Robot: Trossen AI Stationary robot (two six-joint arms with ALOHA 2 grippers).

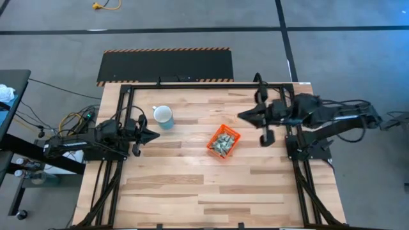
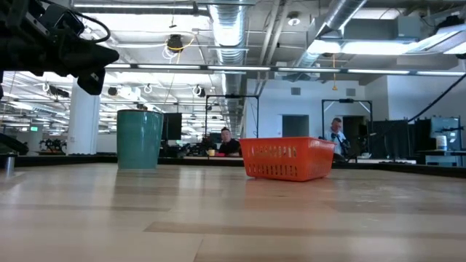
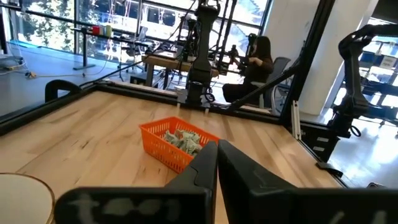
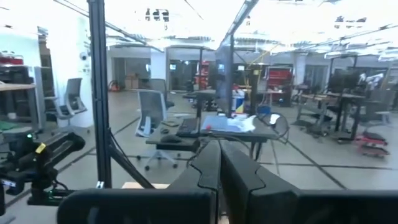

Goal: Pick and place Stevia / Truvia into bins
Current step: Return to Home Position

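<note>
High view, worktop: pale wooden plank worktop [image 1: 192, 191] in a dark metal frame; black floor mat [image 1: 165, 66] with striped edges beyond the far side.
High view, basket: small square bright-orange plastic basket [image 1: 231, 130] near the middle of the worktop, turned cornerwise.
High view, sachets: heap of small flat pale green and white paper sachets [image 1: 223, 145] lying inside the basket, too small to count.
High view, mug: pale blue-white round mug [image 1: 163, 116], upright, well apart from the basket.
High view, left pincer: left pincer [image 1: 154, 135] at the left side, pointing inward, just beside the mug.
High view, right pincer: right pincer [image 1: 243, 115] toward the far right, pointing inward, near the basket, apart from it.
Low view, basket: basket [image 2: 287, 164] flat on the worktop, its latticed wall hiding the contents; mug [image 2: 139, 138] beside it, apart.
Low view, arm: dark arm part [image 2: 65, 44] high on the mug's side.
Low view, room: two people [image 2: 228, 142] behind.
Left wrist view, pincer: left pincer [image 3: 217, 147] clenched, finger against finger, gripping nothing.
Left wrist view, basket: basket [image 3: 158, 149] ahead, sachets [image 3: 183, 140] piled within; mug rim [image 3: 22, 199] close by; seated person [image 3: 258, 59] beyond.
Right wrist view, pincer: right pincer [image 4: 219, 144] clenched, finger against finger, facing an office chair [image 4: 149, 112].
</note>
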